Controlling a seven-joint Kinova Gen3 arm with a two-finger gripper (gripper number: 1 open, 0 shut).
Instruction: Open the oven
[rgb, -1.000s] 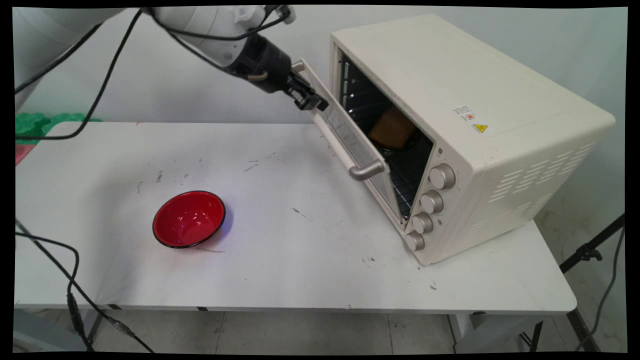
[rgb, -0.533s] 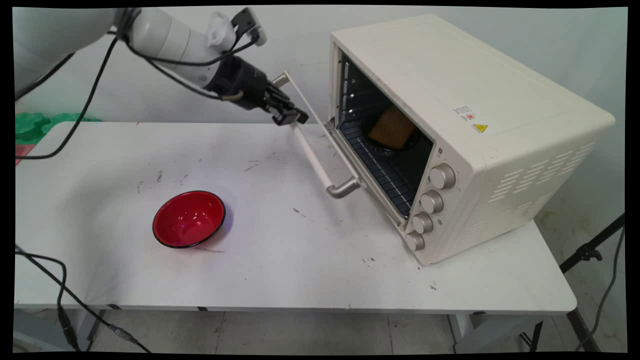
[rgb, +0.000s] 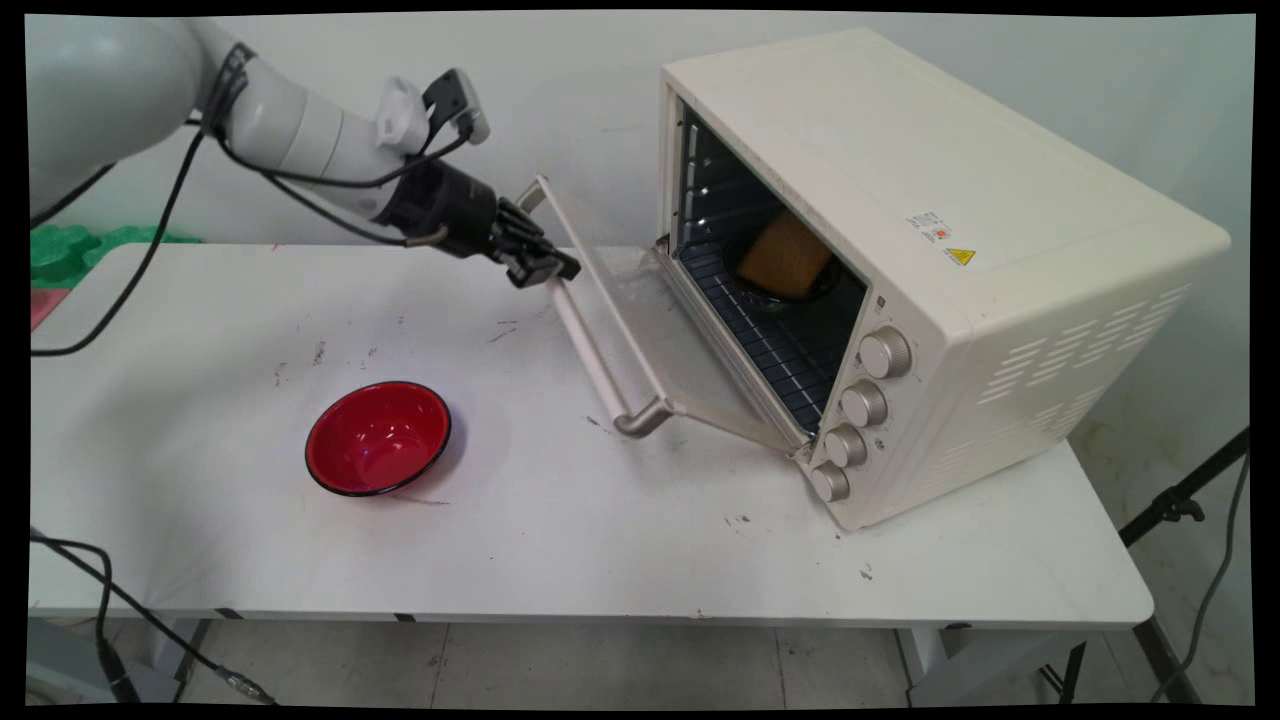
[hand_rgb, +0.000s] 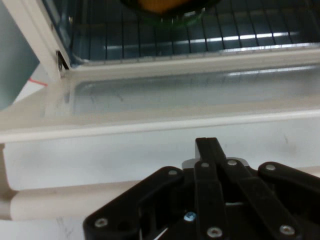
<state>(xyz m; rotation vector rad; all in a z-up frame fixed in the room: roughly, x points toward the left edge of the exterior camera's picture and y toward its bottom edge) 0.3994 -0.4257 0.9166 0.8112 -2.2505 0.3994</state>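
At the oven door's (rgb: 650, 340) handle bar (rgb: 590, 340), the hand (rgb: 545, 268) is shut and empty near its far end.

A cream toaster oven (rgb: 950, 230) sits on a white bench (rgb: 600, 540) flecked with dark scuff marks. The oven's door (rgb: 650, 330) has a cream frame around clear glass and a pale handle bar (rgb: 590, 345) with silver-grey ends. Four silver knobs (rgb: 862, 405) run down its front. Inside, a dark wire rack (rgb: 770, 345) carries a golden-brown item (rgb: 787, 255) on a dark dish. A small yellow warning label (rgb: 960, 257) marks the top. A bowl (rgb: 378, 438) is glossy red inside with a black rim. The gripper (rgb: 540, 265) is black on a white arm, with black cables. Green material (rgb: 60, 248) shows at the far left.
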